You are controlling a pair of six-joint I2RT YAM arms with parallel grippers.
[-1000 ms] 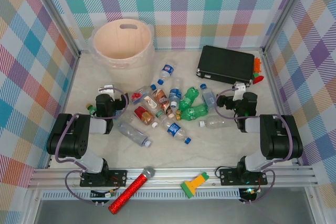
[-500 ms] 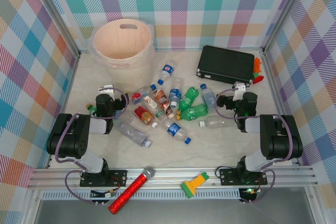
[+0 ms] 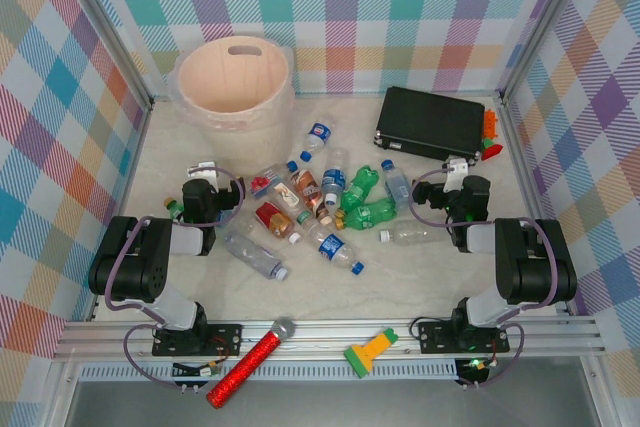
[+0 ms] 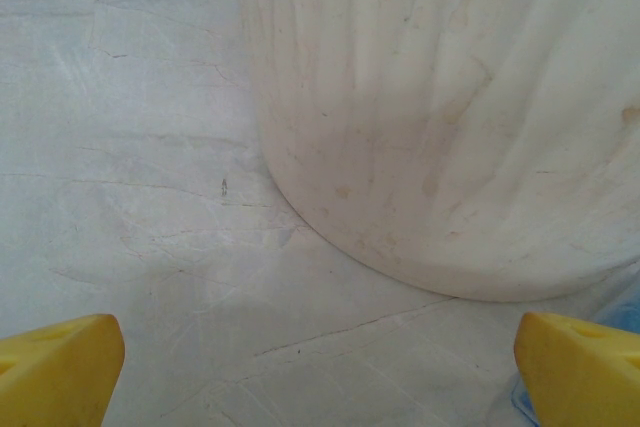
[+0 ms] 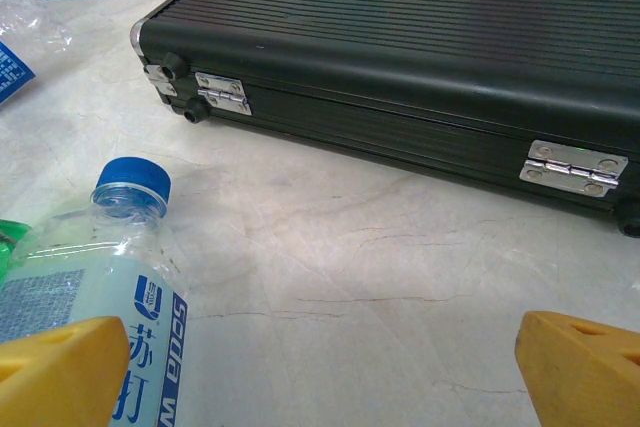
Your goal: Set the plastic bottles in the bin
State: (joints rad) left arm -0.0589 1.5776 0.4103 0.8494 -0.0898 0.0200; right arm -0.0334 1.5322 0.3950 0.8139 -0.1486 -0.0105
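Several plastic bottles [image 3: 322,197] lie in a loose heap at mid-table: clear ones with blue caps, green ones [image 3: 365,199] and a red-labelled one [image 3: 274,218]. The cream bin [image 3: 232,82] stands upright at the far left. My left gripper [image 3: 203,171] rests low, left of the heap and open. In its wrist view the left gripper [image 4: 320,377] holds nothing, and the bin's wall [image 4: 450,117] rises just ahead. My right gripper [image 3: 457,169] sits right of the heap, open. In the right wrist view the empty gripper [image 5: 320,377] has a blue-capped bottle [image 5: 110,277] by its left fingertip [image 5: 60,372].
A flat black case [image 3: 432,123] lies at the far right, close ahead of the right gripper, with small orange, green and red items [image 3: 489,135] beside it. On the near rail lie a red glitter microphone [image 3: 250,362] and a green-and-yellow flashlight-like tool [image 3: 368,351]. Checked walls enclose the table.
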